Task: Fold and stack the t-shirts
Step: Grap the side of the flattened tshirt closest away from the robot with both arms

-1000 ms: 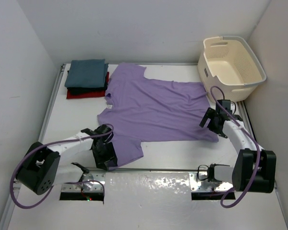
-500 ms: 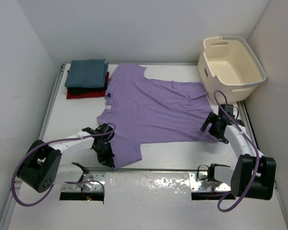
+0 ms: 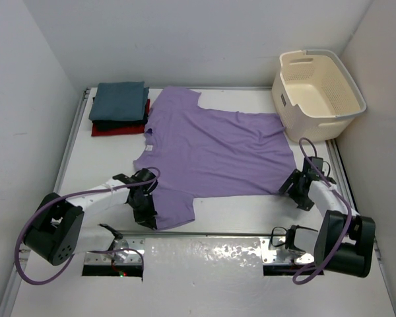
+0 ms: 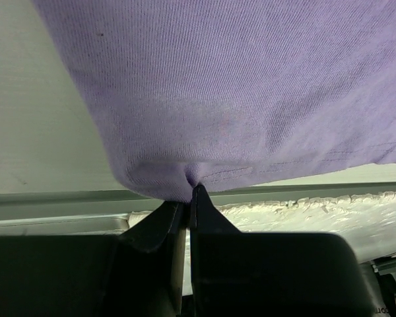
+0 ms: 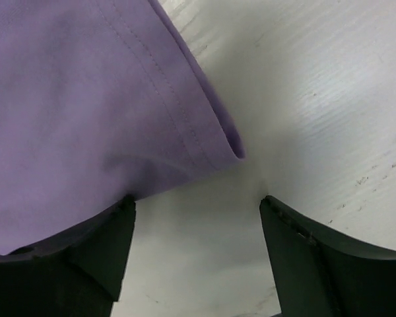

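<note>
A: Nearest you, your left gripper (image 4: 188,198) is pinched shut on the lavender t-shirt (image 3: 214,148), right at that shirt's near left corner. The cloth bunches into a small pucker between the fingers.

B: Your right gripper (image 5: 197,201) sits at the shirt's near right corner with its jaws wide apart. The hemmed corner lies between them. One finger (image 5: 86,251) is at the cloth's edge and the other is over bare table (image 3: 99,165), so nothing is clamped there.

A: The shirt itself lies spread flat on the table, neck toward the left, with a few wrinkles across it.

B: Just beside the shirt's far left sleeve you have the folded stack: the teal-blue t-shirt (image 3: 121,100) on top, the black t-shirt (image 3: 117,123) under it, and the red t-shirt (image 3: 113,131) at the bottom.

A: Just beside the shirt's far right corner stands the cream laundry basket (image 3: 305,113), upright. You can't tell whether the two touch.
</note>
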